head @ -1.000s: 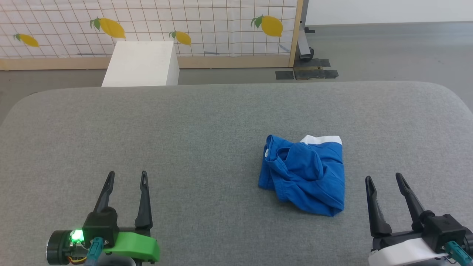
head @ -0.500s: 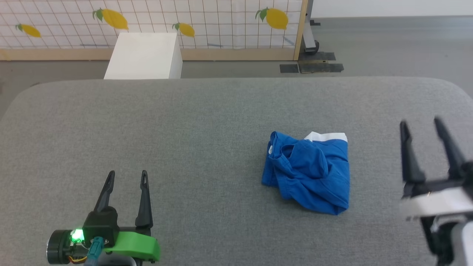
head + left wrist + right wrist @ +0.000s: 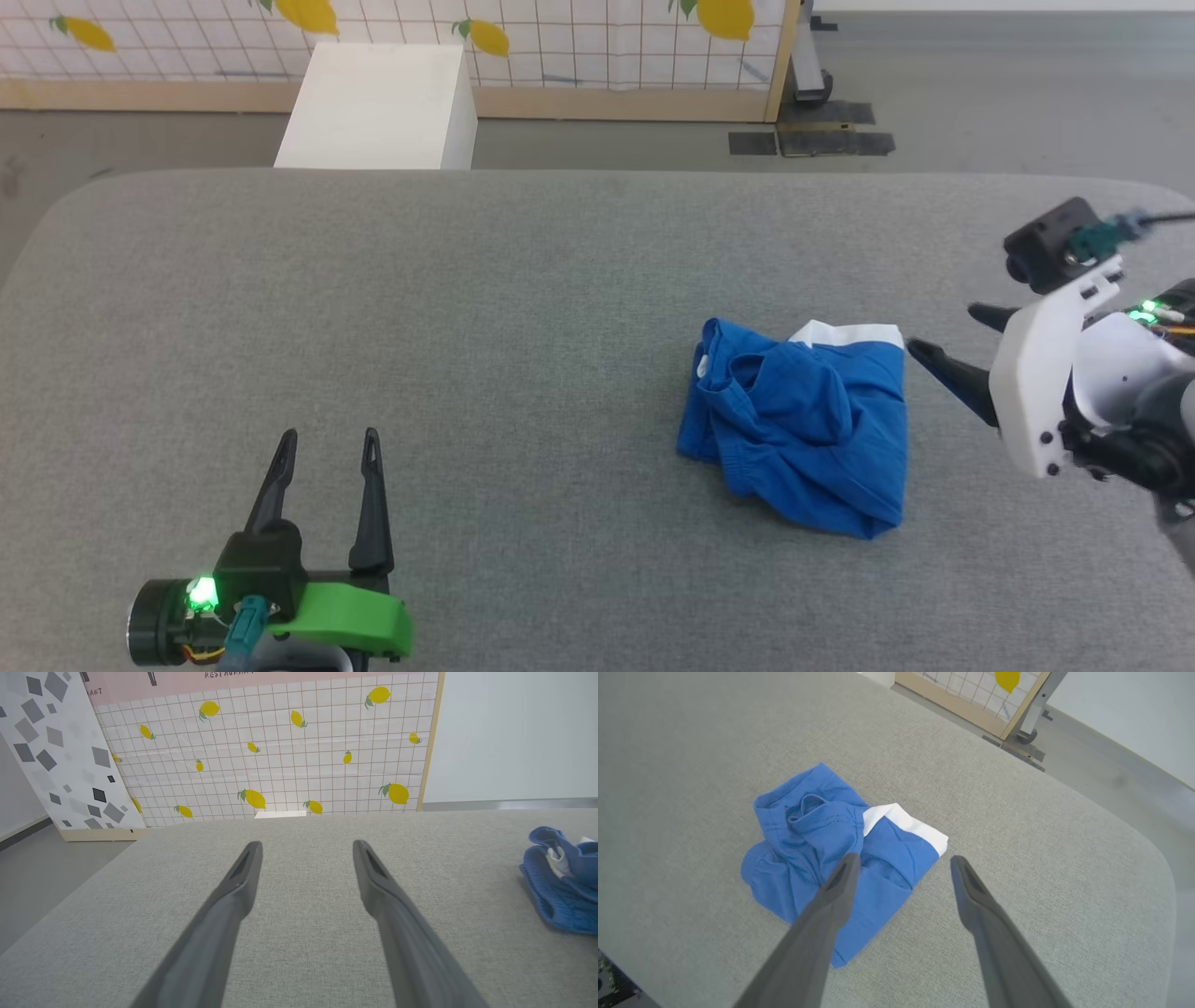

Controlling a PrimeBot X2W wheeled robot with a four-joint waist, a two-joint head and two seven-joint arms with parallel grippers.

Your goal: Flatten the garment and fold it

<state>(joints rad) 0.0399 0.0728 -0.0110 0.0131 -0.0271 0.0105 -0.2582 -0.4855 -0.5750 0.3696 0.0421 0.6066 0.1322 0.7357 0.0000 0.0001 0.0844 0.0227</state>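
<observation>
Long grey fabric-covered table with rounded corners (image 3: 560,280) spans the frame. Behind its far edge, upper left: plain white rectangular box (image 3: 378,103). Beyond that, a wood-framed white grid panel printed with yellow lemons (image 3: 579,42). Smooth grey floor (image 3: 1008,84), upper right, with black tape patches (image 3: 808,142). Left wrist view: white board scattered with grey squares (image 3: 56,756), upper left; pale plain wall (image 3: 514,732), upper right. Even light.

Bright, even, diffuse light; faint soft shadow under the garment (image 3: 803,420); head view sharp; wrist views bow lines at edges.
</observation>
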